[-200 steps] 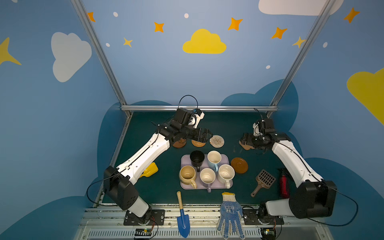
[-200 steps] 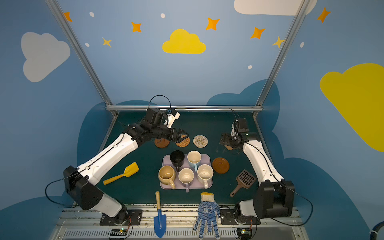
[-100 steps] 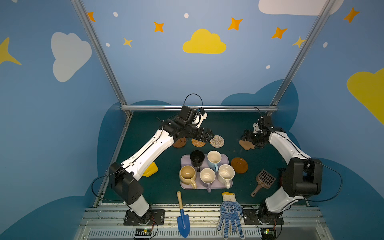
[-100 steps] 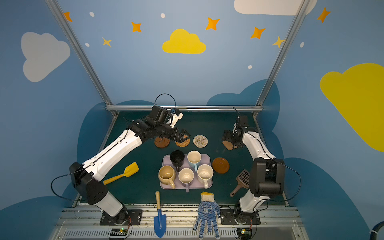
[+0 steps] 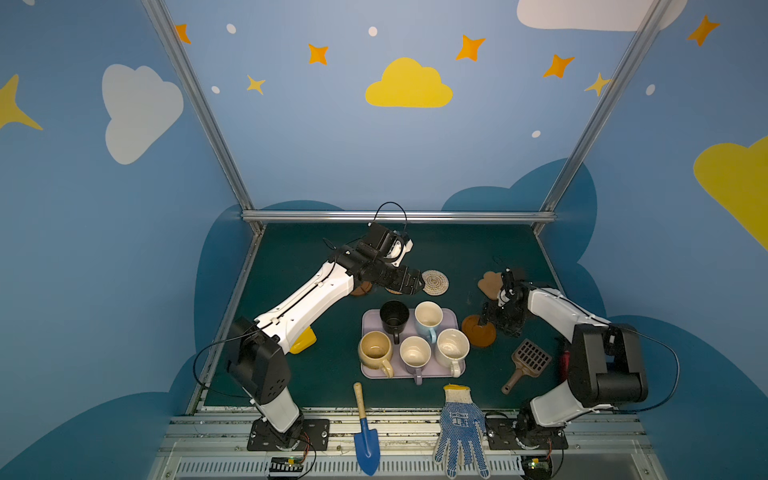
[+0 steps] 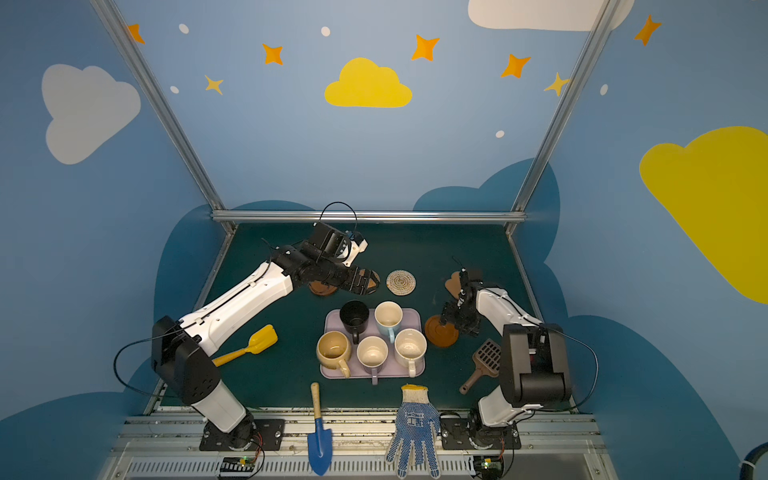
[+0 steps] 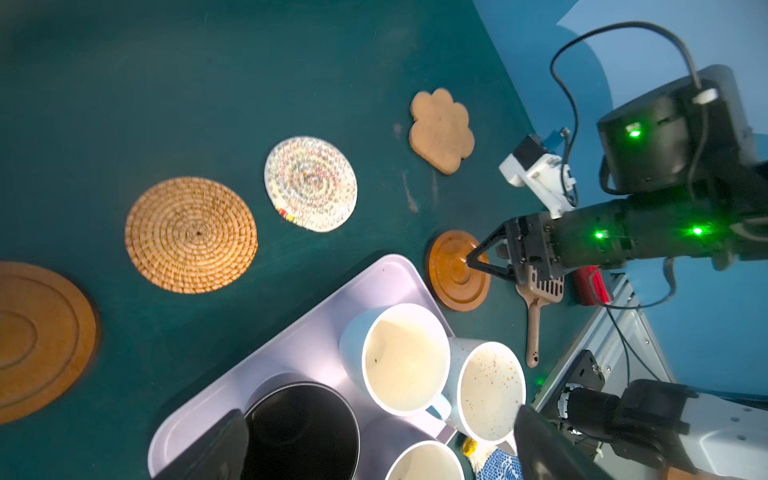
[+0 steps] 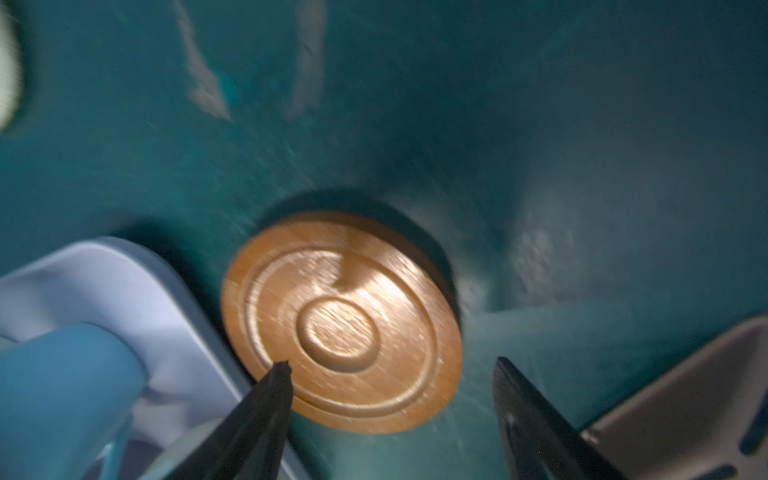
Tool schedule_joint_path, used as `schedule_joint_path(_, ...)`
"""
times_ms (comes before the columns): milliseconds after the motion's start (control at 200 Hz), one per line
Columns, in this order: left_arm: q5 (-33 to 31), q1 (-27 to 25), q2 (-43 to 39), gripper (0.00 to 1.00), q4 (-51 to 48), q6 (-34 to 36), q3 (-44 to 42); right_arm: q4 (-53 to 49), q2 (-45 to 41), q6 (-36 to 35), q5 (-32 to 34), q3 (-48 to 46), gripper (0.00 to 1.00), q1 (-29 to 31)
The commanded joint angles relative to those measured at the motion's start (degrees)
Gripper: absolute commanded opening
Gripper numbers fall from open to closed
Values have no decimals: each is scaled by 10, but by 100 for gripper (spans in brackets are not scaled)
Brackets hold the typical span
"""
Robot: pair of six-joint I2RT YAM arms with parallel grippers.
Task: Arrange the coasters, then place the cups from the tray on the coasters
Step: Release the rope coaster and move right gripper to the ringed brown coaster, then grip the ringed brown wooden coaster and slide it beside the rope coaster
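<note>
The right tool (image 8: 392, 363) has its jaws partly apart and holds nothing. One fingertip (image 8: 282, 370) is over the near rim of the orange-brown rimmed wooden disc coaster (image 8: 340, 320), and the other is over bare green counter (image 8: 540, 124) beside it. The disc lies flat and thin, so I judge the grip needs the tips brought right down to the counter. They should then close on the rim from the side facing away from the tray, lifting one edge rather than pressing on the top.

The tray side is tight. The rounded corner of the pale lavender-pink rectangular tray (image 8: 104, 270) and the light blue ceramic mug (image 8: 62, 374) sit just beside the disc. The brown slotted plastic scoop (image 5: 530, 357) lies near on the other side.

The clearest way out looks to be toward the back row, which holds:
- the second wooden disc (image 7: 37, 336)
- the orange woven rattan mat (image 7: 191, 235)
- the pale woven spiral mat (image 7: 311, 183)
- the tan cloud-shaped mat (image 7: 441, 129)

There is bare counter between the last two.

The left tool (image 5: 409, 283) hangs over that row, wide open and empty. All five mugs stand on the tray.
</note>
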Motion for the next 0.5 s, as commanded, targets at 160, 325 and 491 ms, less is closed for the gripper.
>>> schedule_joint_path(160, 15, 0, -27, 100, 12, -18, -28, 1, -2, 9, 31, -29, 65, 13)
schedule_joint_path(325, 18, 0, -24, 100, 8, -16, -20, 9, 3, 15, 39, -42, 61, 13)
schedule_joint_path(491, 8, 3, -16, 100, 5, -9, -12, 28, 18, 17, 23, -42, 57, 7)
